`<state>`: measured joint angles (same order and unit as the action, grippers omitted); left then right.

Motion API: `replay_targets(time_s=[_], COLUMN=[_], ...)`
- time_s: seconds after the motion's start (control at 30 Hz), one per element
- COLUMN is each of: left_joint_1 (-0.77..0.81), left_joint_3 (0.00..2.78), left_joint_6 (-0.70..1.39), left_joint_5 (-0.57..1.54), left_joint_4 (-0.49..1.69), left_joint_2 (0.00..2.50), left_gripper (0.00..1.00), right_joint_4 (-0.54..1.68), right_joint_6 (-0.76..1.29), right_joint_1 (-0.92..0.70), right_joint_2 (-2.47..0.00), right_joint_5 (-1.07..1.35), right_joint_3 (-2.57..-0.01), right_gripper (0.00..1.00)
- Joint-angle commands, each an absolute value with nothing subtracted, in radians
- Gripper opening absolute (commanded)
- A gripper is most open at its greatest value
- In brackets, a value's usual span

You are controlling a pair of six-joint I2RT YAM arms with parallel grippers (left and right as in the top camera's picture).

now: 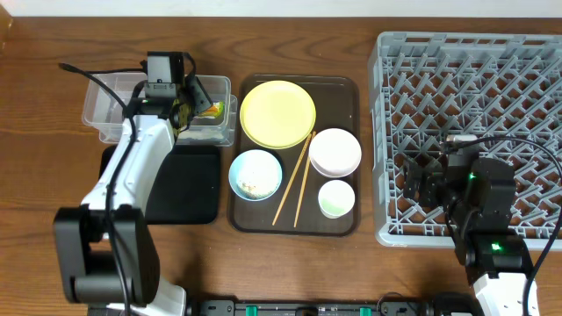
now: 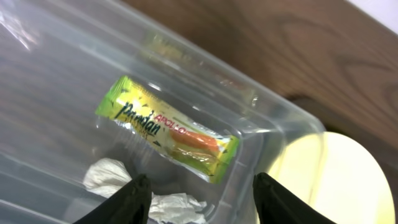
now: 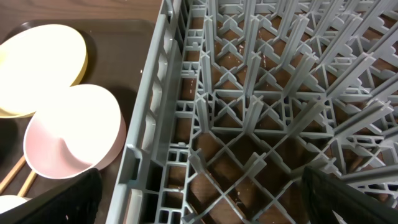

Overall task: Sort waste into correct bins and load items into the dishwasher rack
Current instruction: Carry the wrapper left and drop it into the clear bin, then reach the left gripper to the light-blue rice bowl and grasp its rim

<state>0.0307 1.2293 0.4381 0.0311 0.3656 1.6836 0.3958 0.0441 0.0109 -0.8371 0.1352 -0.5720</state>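
Note:
The green-and-yellow snack wrapper lies inside the clear tub, next to crumpled white paper. My left gripper hovers over the tub's right end, open and empty, just above the wrapper. The black tray lies in front of the tub. The yellow plate, light-blue bowl with rice grains, white-pink bowl, pale-green cup and chopsticks sit on the brown tray. My right gripper is open and empty above the left edge of the grey rack.
The brown serving tray lies between the bins and the rack. The rack's left wall stands beside the white-pink bowl and the yellow plate. A cable runs across the rack's right part.

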Motion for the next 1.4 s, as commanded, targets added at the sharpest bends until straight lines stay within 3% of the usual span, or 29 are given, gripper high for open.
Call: replay_targets(time_s=[0.0, 0.13, 0.23, 0.43, 0.77, 1.37], left_joint_1=[0.063, 0.156, 0.243, 0.395, 0.538, 0.561], left_joint_3=[1.238, 1.238, 1.236, 1.199, 1.172, 1.172], left_joint_6=[0.365, 0.359, 0.36, 0.36, 0.36, 0.364], left_joint_5=[0.044, 0.042, 0.04, 0.04, 0.04, 0.044], left_joint_4=[0.388, 0.495, 0.578, 0.632, 0.647, 0.624], left_joint_2=[1.579, 1.516, 1.519, 1.538, 1.684, 1.843], left_gripper=[0.6, 0.69, 0.84, 0.87, 0.76, 0.42], right_joint_4=[0.395, 0.395, 0.394, 0.394, 0.397, 0.397], right_joint_6=[0.055, 0.055, 0.055, 0.055, 0.056, 0.056], right_joint_1=[0.014, 0.014, 0.014, 0.014, 0.014, 0.014], right_joint_2=[-0.837, -0.837, -0.837, -0.837, -0.837, -0.837], right_joint_5=[0.139, 0.139, 0.139, 0.14, 0.14, 0.14], right_joint_3=[-0.594, -0.594, -0.594, -0.594, -0.594, -0.594], right_gripper=[0.99, 0.99, 0.99, 0.99, 0.99, 0.99])
